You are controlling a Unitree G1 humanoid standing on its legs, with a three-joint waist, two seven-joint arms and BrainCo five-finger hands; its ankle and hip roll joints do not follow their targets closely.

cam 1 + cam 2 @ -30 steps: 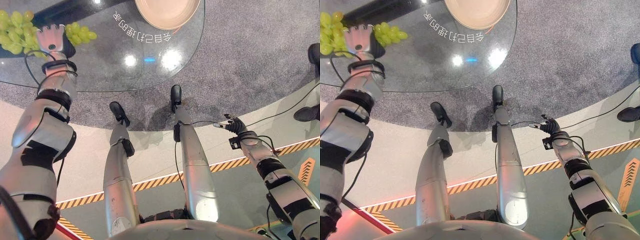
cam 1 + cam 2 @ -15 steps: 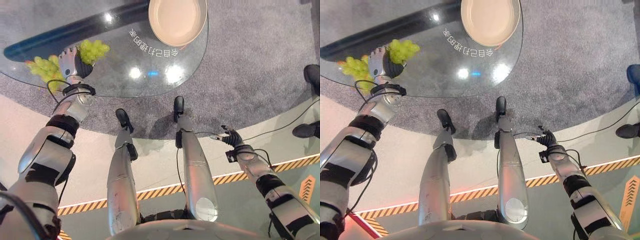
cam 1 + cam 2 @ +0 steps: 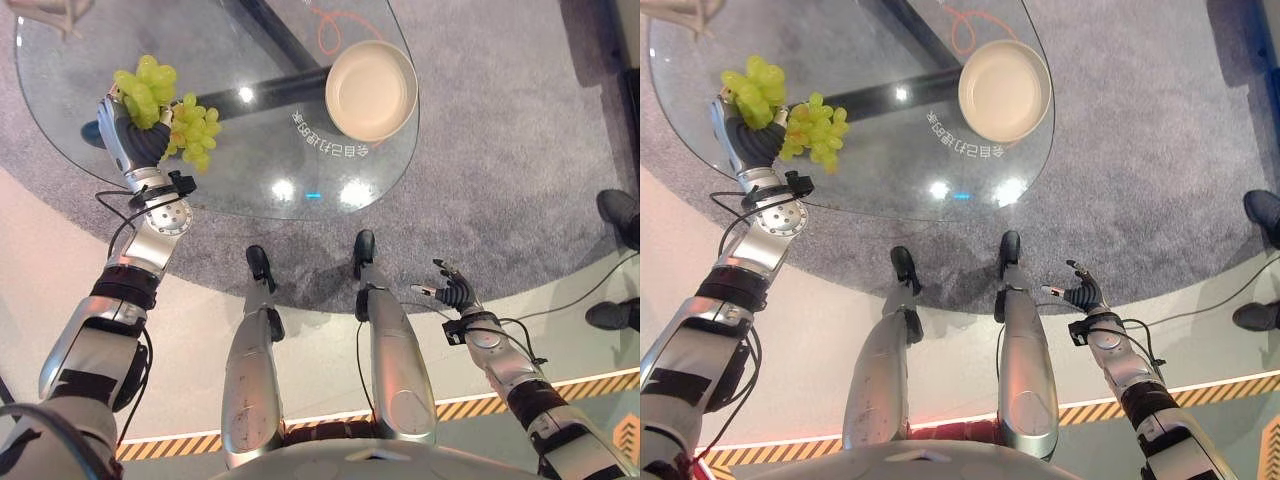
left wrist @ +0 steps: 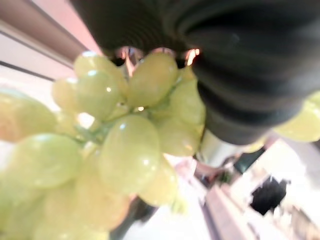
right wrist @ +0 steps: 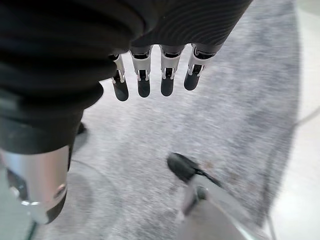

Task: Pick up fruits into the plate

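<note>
So at this point the left hand (image 3: pixel 135 140) was up over the far left part of the glass table (image 3: pixel 250 170) with its fingers curled round a bunch of green grapes (image 3: pixel 170 110). Some of the grapes stuck up above the hand and the rest hung off to the side toward the middle of the table, and in the left wrist view the grapes (image 4: pixel 115 145) were jammed right up against the dark ribbed cover, so it definitely had them clamped. The bunch looked lifted rather than lying on the glass, though I couldn't say for sure from the head views. The plate (image 3: pixel 371 90), a plain beige round one, sat on the far right part of the table, well apart from the grapes, with nothing in it. The right hand (image 3: pixel 453 293) was way down low, off the table and out over the grey carpet (image 3: pixel 520 130), and its fingers (image 5: pixel 143 82) were straight and relaxed in a row, holding nothing. Someone's dark shoes (image 3: pixel 618 212) showed at the right edge on the carpet.
</note>
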